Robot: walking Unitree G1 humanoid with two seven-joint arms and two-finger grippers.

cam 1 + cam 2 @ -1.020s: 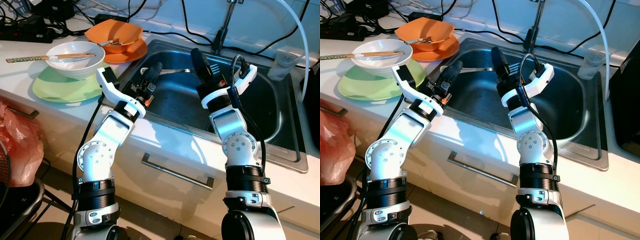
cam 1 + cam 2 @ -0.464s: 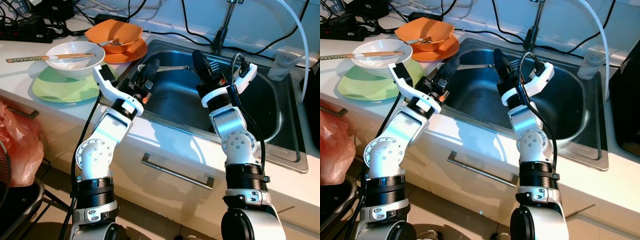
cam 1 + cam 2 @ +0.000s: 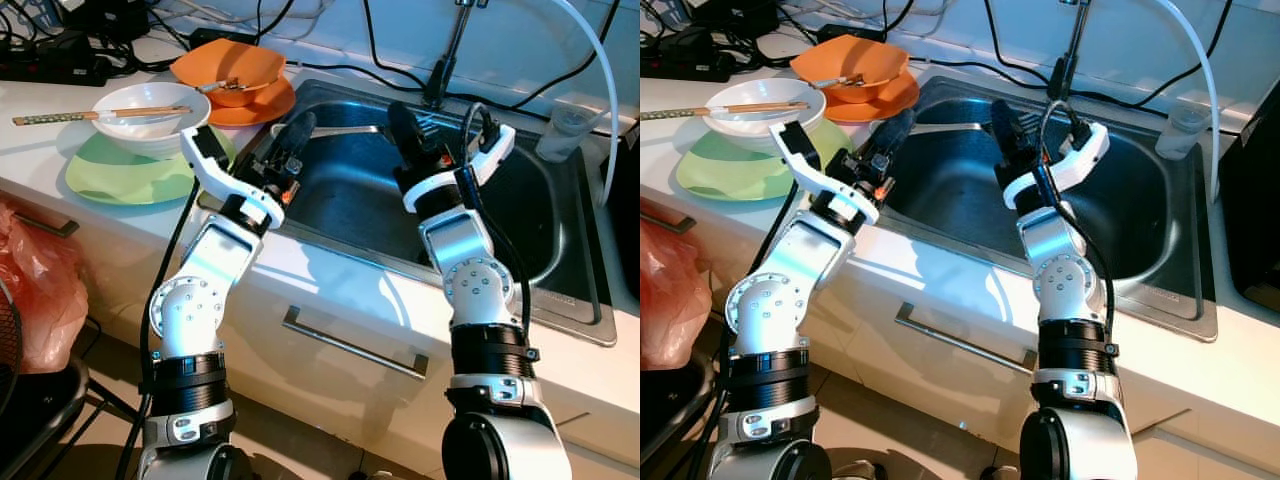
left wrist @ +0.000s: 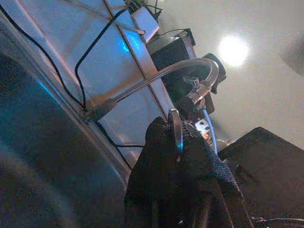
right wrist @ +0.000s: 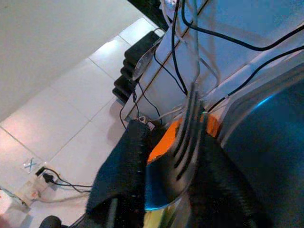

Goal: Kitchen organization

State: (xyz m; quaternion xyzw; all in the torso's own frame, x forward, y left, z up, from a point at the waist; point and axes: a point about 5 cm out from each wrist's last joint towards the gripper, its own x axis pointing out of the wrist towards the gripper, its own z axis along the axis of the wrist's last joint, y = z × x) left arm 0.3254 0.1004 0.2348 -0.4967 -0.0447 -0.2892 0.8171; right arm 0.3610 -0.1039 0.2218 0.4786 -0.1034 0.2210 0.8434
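- Over the middle of the left eye view, the right pincer (image 3: 398,118) hangs above the stainless steel sink (image 3: 520,215), its black fingers clamped on the tined head of a silver metal fork (image 5: 187,137).
- Just left of it, the fork's handle runs level across the upper part of the basin toward the left pincer (image 3: 297,130).
- At the basin's left edge, the left pincer is drawn narrow; in its wrist view a thin curved metal edge sits between the fingertips (image 4: 156,137), apparently the handle's end.
- Behind both pincers, at the top centre, stands a slim metal faucet (image 3: 448,55).
- Toward the upper right, a clear plastic cup (image 3: 568,130) rests beside the sink.
- On the white counter (image 3: 40,100) at the upper left, an orange bowl (image 3: 225,68) sits on an orange plate (image 3: 265,106).
- Nearer the left edge, a white bowl (image 3: 150,112) with wooden chopsticks (image 3: 90,116) across it sits on a pale green plate (image 3: 120,172).
- Below the counter, a metal drawer handle (image 3: 350,345) shows, and a red plastic bag (image 3: 35,290) at the lower left.
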